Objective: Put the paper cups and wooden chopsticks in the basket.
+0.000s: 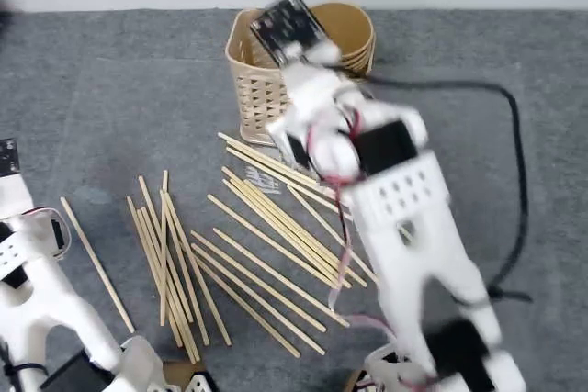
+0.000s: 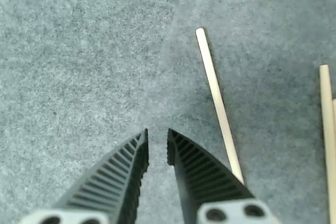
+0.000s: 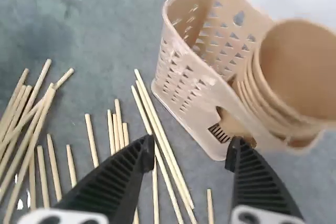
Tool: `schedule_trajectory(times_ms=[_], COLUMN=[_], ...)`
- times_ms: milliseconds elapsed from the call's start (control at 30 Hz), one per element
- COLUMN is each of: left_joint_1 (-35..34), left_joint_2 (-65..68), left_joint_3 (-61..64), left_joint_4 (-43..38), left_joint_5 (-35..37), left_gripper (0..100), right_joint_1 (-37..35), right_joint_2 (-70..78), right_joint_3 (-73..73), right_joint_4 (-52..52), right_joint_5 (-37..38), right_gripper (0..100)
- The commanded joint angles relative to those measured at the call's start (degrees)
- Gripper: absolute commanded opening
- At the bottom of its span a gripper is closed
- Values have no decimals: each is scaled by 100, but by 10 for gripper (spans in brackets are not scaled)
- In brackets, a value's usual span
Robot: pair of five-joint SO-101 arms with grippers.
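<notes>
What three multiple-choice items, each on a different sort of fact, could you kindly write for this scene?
1. Where is the stack of paper cups? A in the basket; B lying flat beside it; C upside down behind it.
2. What colour is the basket? A blue; B beige; C black.
3. How is the right gripper? A shut on a cup; B shut on the basket's rim; C open and empty.
Answers: A, the cups stick out of its top; B, its perforated walls are beige; C, its jaws stand apart with nothing between.
</notes>
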Motion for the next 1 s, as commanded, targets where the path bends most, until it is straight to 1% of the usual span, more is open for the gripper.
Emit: schedule_trajectory(times_ms=[0, 233, 400, 500, 700, 867, 900, 967], left_joint_1=[44, 44, 44, 44, 44, 44, 44, 44], left_joint_2=[-158, -158, -158, -158, -158, -158, -158, -185], left_joint_3=[-13, 22, 22, 22, 22, 31, 57, 110], left_joint_4=[-105, -105, -105, -105, -105, -97, -105, -105], left_joint_5=[35, 26, 26, 26, 26, 26, 26, 26], left_gripper=[69, 69, 69, 69, 69, 69, 69, 69], right_joint_1=[-110, -110, -57, -4, 163, 400, 462, 549], right_joint_2=[1191, 3284, 4338, 4743, 5121, 5332, 5367, 5429], right_joint_3=[-2075, -4862, -6048, -6338, -6347, -6347, -6347, -6347], right_joint_4=[567, 1358, 1411, 1411, 1402, 1411, 1411, 1411], right_joint_5=[422, 879, 905, 905, 914, 1231, 1231, 1231], right_gripper=[226, 226, 226, 226, 226, 220, 200, 128])
